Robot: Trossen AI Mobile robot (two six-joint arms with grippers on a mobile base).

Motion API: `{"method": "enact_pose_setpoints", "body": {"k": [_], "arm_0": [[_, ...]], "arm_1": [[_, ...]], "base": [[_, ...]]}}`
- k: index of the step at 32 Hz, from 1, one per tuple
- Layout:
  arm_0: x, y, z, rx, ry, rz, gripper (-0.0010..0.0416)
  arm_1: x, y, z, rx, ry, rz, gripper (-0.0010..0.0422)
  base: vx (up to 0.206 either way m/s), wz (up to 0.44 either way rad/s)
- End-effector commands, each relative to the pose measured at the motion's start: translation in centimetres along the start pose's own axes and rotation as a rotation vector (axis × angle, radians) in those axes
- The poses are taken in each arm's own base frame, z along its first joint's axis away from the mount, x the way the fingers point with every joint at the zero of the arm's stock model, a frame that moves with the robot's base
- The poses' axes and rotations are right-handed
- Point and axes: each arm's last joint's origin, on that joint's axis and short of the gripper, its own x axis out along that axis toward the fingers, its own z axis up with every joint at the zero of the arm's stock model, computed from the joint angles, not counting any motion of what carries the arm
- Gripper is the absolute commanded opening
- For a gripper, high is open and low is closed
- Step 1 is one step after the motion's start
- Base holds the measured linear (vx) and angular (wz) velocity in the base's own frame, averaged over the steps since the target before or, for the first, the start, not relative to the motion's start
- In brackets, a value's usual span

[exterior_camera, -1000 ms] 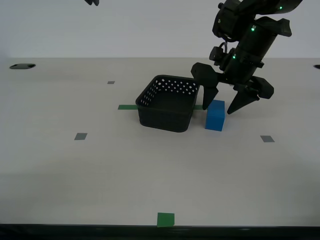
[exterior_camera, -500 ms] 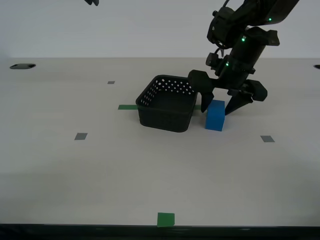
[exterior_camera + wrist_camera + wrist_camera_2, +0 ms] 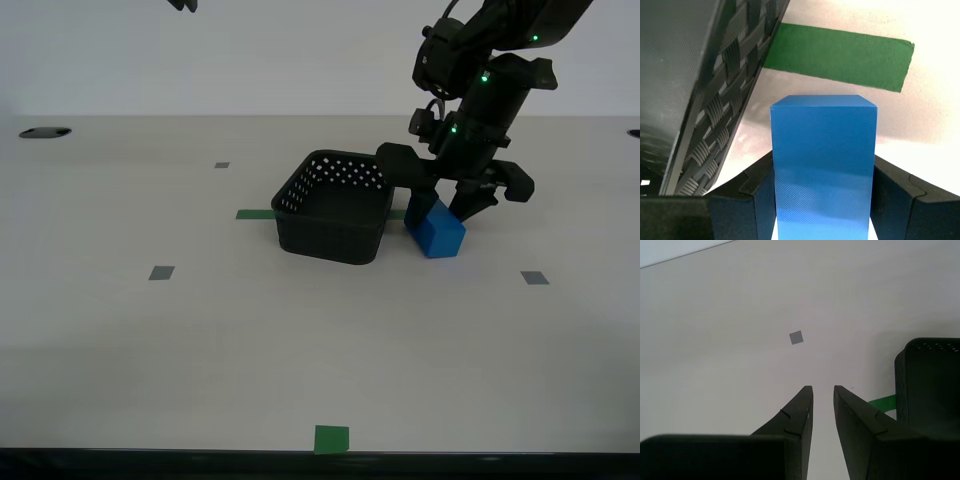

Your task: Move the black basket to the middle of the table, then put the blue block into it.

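Note:
The black basket stands on the table near the middle, over the green tape strip. The blue block is just beside the basket on the exterior view's right, lying at an angle. My first gripper is shut on the blue block, its jaws pressing both sides, with the basket wall close alongside. My second gripper is high above the table, empty, its jaws nearly together; the basket shows at the edge of its view.
Grey tape squares and a green square mark the table. The green strip also shows past the block. A dark hole sits at the far corner on the exterior view's left.
My first gripper came down around the blue block and closed on it. The block, straight before, now lies at an angle. The basket has not moved.

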Motion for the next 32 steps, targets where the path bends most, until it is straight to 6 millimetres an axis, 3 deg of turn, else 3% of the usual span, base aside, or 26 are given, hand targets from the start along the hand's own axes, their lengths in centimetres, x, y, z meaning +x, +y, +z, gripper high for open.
{"method": "enact_pose_setpoints", "body": {"k": [1,2,5,6,7,11,16,18,25,28,31,32], "arm_0": [[-1.0,0.1,-0.3,-0.024,0.017,-0.004,-0.0002],[-1.4,0.2,-0.3,-0.028,0.011,-0.001,-0.0001],[-5.4,1.2,-0.1,-0.055,-0.098,0.047,-0.0001],[-6.0,1.4,-0.1,-0.058,-0.112,0.061,-0.0001],[-8.1,2.1,0.1,-0.082,-0.168,0.144,-0.0001],[-10.7,3.8,1.1,-0.162,-0.336,0.327,-0.0001],[-10.0,4.7,1.5,-0.199,-0.357,0.38,-0.0001],[-7.4,5.5,1.8,-0.229,-0.329,0.417,0.0],[-7.4,5.8,1.8,-0.245,-0.345,0.424,0.0016],[-7.4,5.8,1.8,-0.239,-0.343,0.425,0.0072],[-7.4,5.8,1.8,-0.239,-0.343,0.425,0.018],[-7.4,5.8,1.8,-0.239,-0.343,0.425,0.0194]], "arm_1": [[0.0,0.1,0.0,0.011,-0.001,0.004,0.0052],[0.0,0.1,0.0,0.013,-0.001,0.005,0.0052],[0.0,0.2,0.0,0.012,-0.003,0.007,0.0052],[0.0,0.2,0.1,0.011,-0.004,0.007,0.0052],[0.0,0.2,0.1,0.009,-0.011,0.007,0.0052],[0.0,0.2,0.2,0.005,-0.019,0.006,0.0052],[0.0,0.2,0.2,0.006,-0.017,0.006,0.0052],[0.0,0.2,0.2,0.005,-0.019,0.006,0.0052],[0.0,0.2,0.2,0.006,-0.015,0.007,0.0052],[0.0,0.2,0.2,0.006,-0.015,0.006,0.0052],[0.0,0.2,0.2,0.006,-0.016,0.007,0.0052],[0.0,0.2,0.2,0.007,-0.015,0.006,0.0052]], "base": [[0.0,0.0],[0.0,0.0],[0.0,0.0],[0.0,0.0],[0.0,0.0],[0.0,0.0],[0.0,0.0],[0.0,0.0],[0.0,0.0],[0.0,0.0],[0.0,0.0],[0.0,0.0]]}}
